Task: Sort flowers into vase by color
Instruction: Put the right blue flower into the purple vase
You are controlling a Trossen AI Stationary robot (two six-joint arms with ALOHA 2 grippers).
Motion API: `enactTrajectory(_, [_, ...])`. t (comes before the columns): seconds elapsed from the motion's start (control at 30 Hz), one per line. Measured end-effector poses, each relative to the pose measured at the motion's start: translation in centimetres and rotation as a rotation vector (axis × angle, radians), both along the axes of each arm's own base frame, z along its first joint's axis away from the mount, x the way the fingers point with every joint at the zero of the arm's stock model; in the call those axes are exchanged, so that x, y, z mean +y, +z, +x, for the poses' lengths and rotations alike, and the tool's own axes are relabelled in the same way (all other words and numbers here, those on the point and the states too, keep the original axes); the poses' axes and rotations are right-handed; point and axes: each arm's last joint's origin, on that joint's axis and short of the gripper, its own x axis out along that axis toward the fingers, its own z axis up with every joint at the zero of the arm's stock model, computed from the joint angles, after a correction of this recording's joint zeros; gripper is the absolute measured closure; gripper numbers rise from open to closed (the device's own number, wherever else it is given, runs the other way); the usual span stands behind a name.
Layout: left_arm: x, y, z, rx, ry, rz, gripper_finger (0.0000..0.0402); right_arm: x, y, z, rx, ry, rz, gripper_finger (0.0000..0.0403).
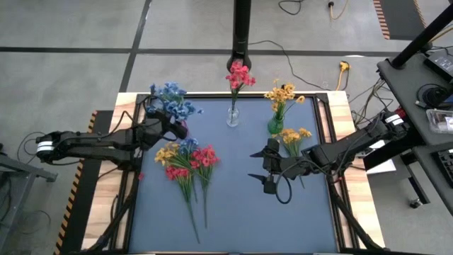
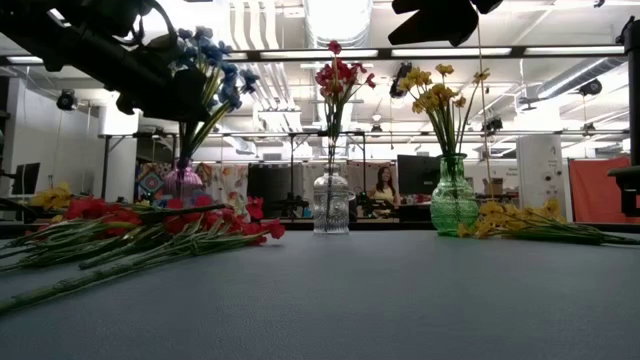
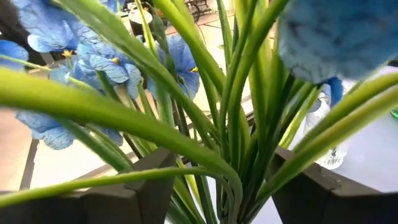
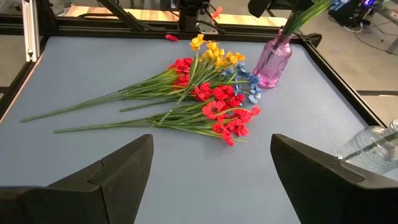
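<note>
The left end effector (image 1: 175,126) stands with fingers parted around the blue flowers (image 1: 172,100) now in the pink vase (image 4: 272,62), letting go. The right end effector (image 1: 269,170) waits wide open, empty, near the loose pile (image 1: 188,160) on the table (image 1: 233,212).

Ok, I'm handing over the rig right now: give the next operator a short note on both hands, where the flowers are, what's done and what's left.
Left hand: at the pink vase in the far left corner, fingers apart around the blue flowers' stems standing in it.
Right hand: open, empty, over the mat's right half.
Done: blue in the pink vase, red flowers in the clear vase, yellow flowers in the green vase.
Left: mixed pile of red, yellow and blue on the mat's left; loose yellow sprig by the green vase.
</note>
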Motion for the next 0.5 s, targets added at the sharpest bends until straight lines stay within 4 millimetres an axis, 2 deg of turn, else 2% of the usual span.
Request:
enactTrajectory(0.27, [-0.03,-0.27,-0.09,0.027,-0.001,-0.01,0.0138,0.0,-0.02,-0.01,0.003,0.0,0.0,0.0085])
enactTrajectory(0.5, [-0.03,-0.29,-0.14,0.013,0.006,-0.021,0.0119,0.0,-0.02,-0.01,0.002,0.0,-0.001,0.0085])
